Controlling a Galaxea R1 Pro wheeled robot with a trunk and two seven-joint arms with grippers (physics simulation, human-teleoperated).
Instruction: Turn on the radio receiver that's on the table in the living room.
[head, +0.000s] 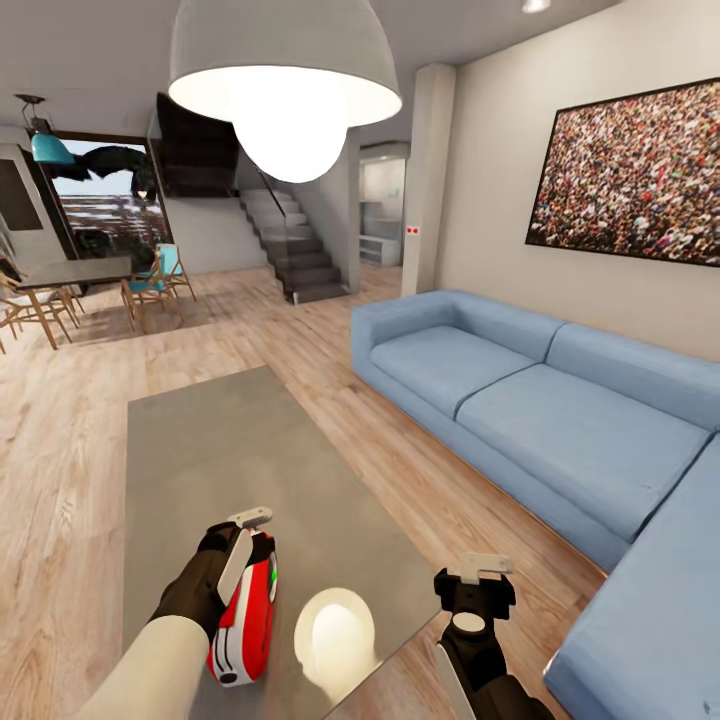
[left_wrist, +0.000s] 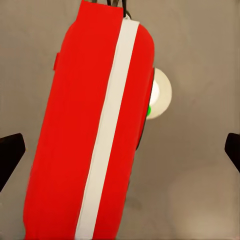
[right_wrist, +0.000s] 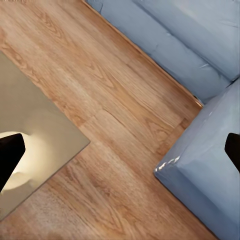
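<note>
The left pincer (head: 240, 545) hangs directly over the radio (head: 245, 620), which lies on the near end of the table (head: 200, 450) in the living room, with the sofa (head: 560, 420) off beyond the right pincer (head: 478, 580). In the left wrist view the radio (left_wrist: 90, 130) sits off-centre, nearer the left one, between the two dark fingertips (left_wrist: 10, 155), which stand wide apart and clear of its red sides, so the left pincer is wide and holds nothing. A green light (left_wrist: 149, 111) shows at the radio's edge beside the dial, which may mean it is already switched on, though whether the press has actually been made cannot be told from here. The right pincer is also wide and empty, its fingertips (right_wrist: 11, 150) framing bare floor (right_wrist: 125, 125), the table corner (right_wrist: 55, 135) and the sofa (right_wrist: 210, 165). The approach looks done; what is left, at most, is a press on the radio and lifting away.
</note>
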